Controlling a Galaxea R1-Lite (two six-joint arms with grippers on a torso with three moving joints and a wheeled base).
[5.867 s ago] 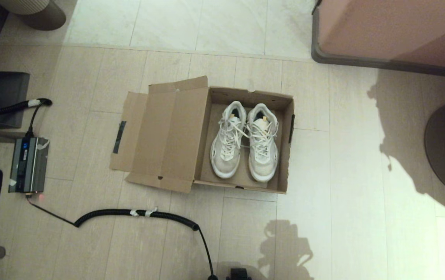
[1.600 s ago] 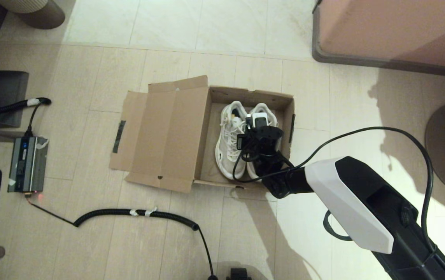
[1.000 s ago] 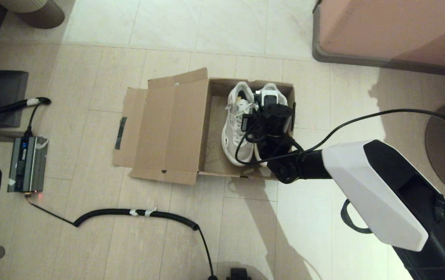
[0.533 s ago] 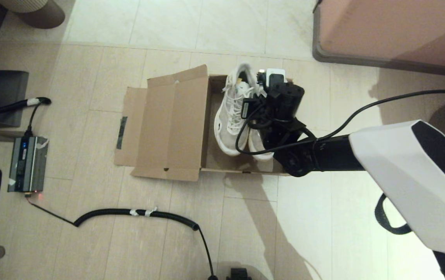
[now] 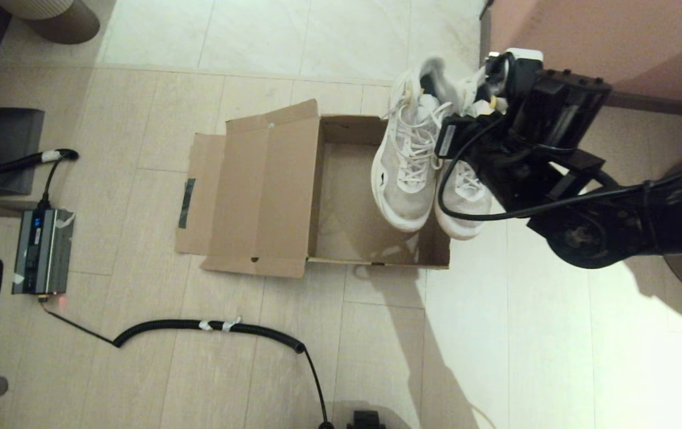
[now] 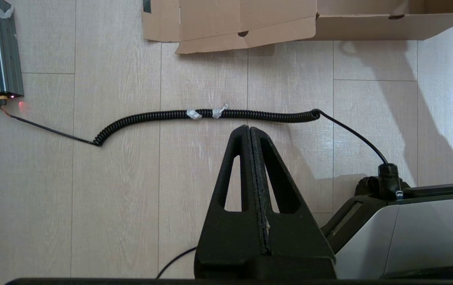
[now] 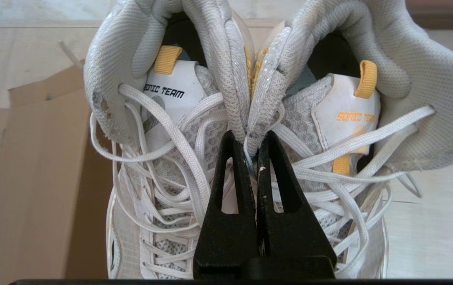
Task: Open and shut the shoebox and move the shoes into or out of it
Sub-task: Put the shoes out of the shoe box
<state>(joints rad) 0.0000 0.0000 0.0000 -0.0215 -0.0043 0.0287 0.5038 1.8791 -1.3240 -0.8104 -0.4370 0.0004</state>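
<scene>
Head view, left to right. At 9 o'clock on the tiled floor (image 5: 138, 369): grey power unit (image 5: 43, 251) with a red light, feeding a black coiled cable (image 5: 210, 326) that runs toward 6 o'clock. Same cable (image 6: 206, 114) visible in the left wrist view, just beyond the left gripper (image 6: 250, 130), parked low over bare tiles, its 2 fingers pressed flat together and holding nothing.

Centre: the shoebox (image 5: 341, 196), open and resting on the floor, lid flap (image 5: 245, 190) folded flat toward 9 o'clock with a dark tape strip (image 5: 184, 202) on its outer edge. Bare cardboard bottom inside.

At 1 o'clock from the box centre: the shoes (image 5: 418, 155), 2 white mesh sneakers hanging side by side, heels up and toes down, overlapping the box's right wall and clear of its bottom. Lifted by the right gripper (image 7: 251, 142), whose 2 fingers are closed tight on the inner collars of both shoes, pinched together between them. Yellow-orange tabs and "SONIC TEAM" lettering on the tongues.

At 3 o'clock: black right arm (image 5: 603, 220) entering from the frame edge. At 1 o'clock, far corner: pink-brown furniture (image 5: 603, 42).
</scene>
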